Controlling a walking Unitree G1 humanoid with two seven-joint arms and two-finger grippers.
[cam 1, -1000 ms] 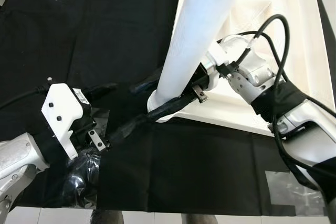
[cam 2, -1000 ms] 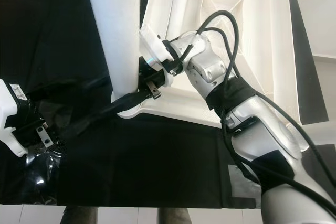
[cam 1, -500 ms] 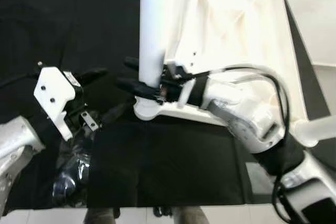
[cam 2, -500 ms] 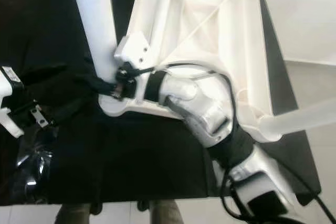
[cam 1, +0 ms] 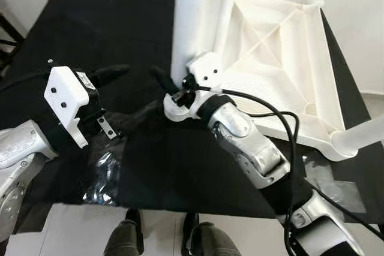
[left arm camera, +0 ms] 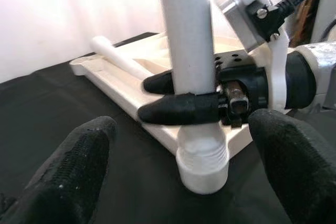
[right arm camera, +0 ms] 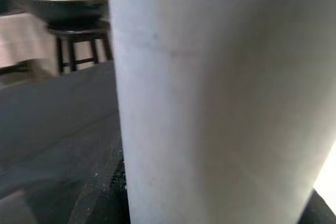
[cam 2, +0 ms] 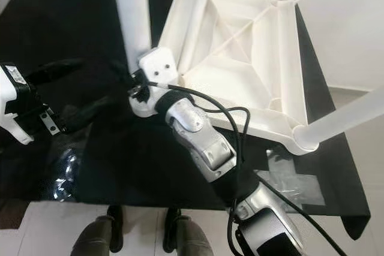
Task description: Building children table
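The white table top [cam 1: 282,82] lies upside down on a black cloth [cam 1: 90,22], its ribbed underside facing up like a shallow tray with a loose white leg lying in it. A white leg [cam 1: 191,22] stands upright in the corner socket [cam 1: 180,107] nearest the robot; the loose leg [cam 1: 225,10] lies just behind it, and another [cam 1: 360,139] juts out from the corner on the right.

The right gripper [left arm camera: 178,98] is clamped on the upright leg just above the socket — in the left wrist view its two black fingers [left arm camera: 181,109] press against either side of the tube. The right wrist view has the leg [right arm camera: 210,98] close up, with a dark stool [right arm camera: 79,35] behind it.

The left gripper [cam 1: 123,91] hovers over the cloth just left of the socket, its fingers [left arm camera: 79,166] spread wide apart and touching nothing. Below it a crumpled clear plastic bag [cam 1: 102,175] lies on the cloth; what it holds cannot be made out.

A person's shoes [cam 1: 162,241] stand on the pale floor [cam 1: 72,232] at the cloth's near edge.
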